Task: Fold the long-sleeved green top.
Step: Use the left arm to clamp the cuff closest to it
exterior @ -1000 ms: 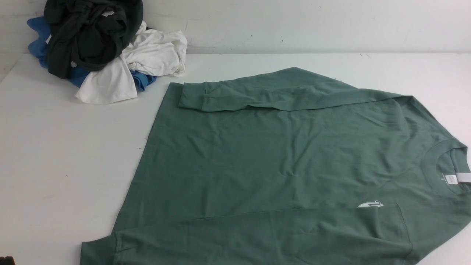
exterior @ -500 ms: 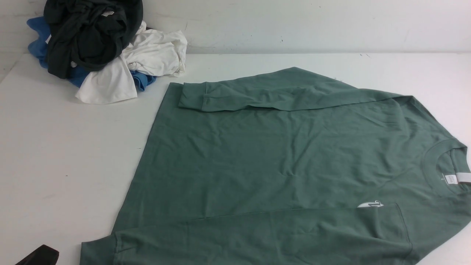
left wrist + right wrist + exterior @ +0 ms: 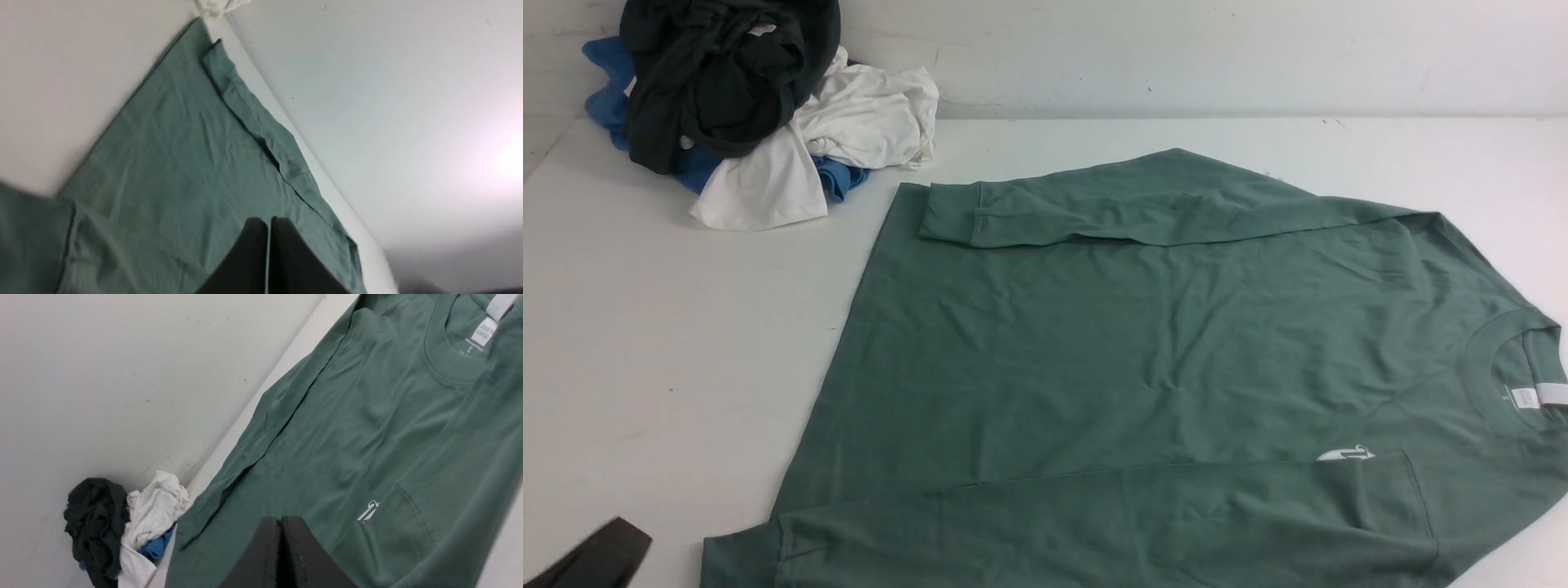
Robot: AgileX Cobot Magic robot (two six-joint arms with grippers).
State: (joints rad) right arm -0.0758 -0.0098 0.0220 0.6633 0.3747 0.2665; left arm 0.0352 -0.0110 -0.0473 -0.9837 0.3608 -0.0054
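The green long-sleeved top lies flat on the white table, neck at the right with a white label. Both sleeves are folded across the body: one along the far edge, one along the near edge, partly covering the white chest logo. My left gripper shows at the bottom left corner, left of the hem, off the cloth. In the left wrist view the left gripper is shut and empty above the top. The right gripper is shut and empty above the top; the front view does not show it.
A heap of garments sits at the far left against the wall: a blackish-green one on top, a white one and a blue one under it. A white wall closes the table's far side.
The left gripper has come up into the front view's bottom left corner, a little farther in than half a second ago. The top has not moved.
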